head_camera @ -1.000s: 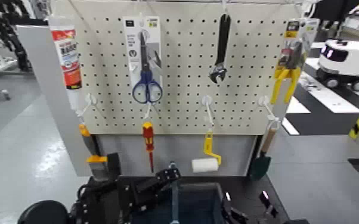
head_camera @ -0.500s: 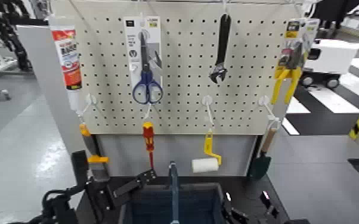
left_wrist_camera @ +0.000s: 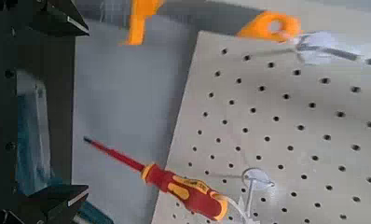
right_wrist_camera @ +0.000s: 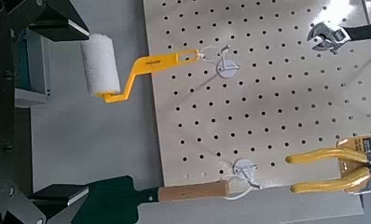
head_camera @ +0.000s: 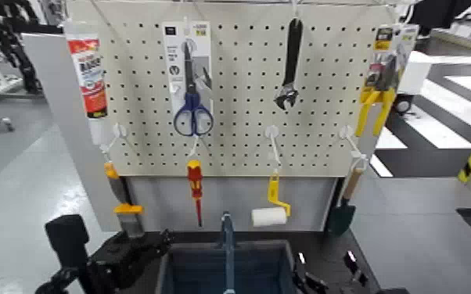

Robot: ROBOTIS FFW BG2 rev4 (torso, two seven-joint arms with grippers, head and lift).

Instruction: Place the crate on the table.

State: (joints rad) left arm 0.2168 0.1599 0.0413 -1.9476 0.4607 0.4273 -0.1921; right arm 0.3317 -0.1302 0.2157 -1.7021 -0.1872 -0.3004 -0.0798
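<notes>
The dark blue-grey crate (head_camera: 207, 270) stands on the black table (head_camera: 326, 249) at the foot of the beige pegboard (head_camera: 239, 94), with its thin blue centre bar (head_camera: 227, 238) upright. My left gripper (head_camera: 138, 250) is open and sits just left of the crate, apart from it. In the left wrist view the left gripper (left_wrist_camera: 58, 110) is spread wide, with a strip of the crate (left_wrist_camera: 30, 131) beside it. My right gripper (head_camera: 309, 280) is at the crate's right side. In the right wrist view it (right_wrist_camera: 58, 107) is open, with the crate's rim (right_wrist_camera: 27, 65) near it.
Tools hang on the pegboard: scissors (head_camera: 192, 109), a wrench (head_camera: 289, 66), a red screwdriver (head_camera: 195, 184), a yellow paint roller (head_camera: 270, 211), yellow pliers (head_camera: 375, 109) and a sealant tube (head_camera: 90, 74). Grey floor lies on both sides of the table.
My left arm has pulled back to the left, away from the crate's left wall. The crate now stands free on that side. A white wheeled robot in the background has partly left the view.
</notes>
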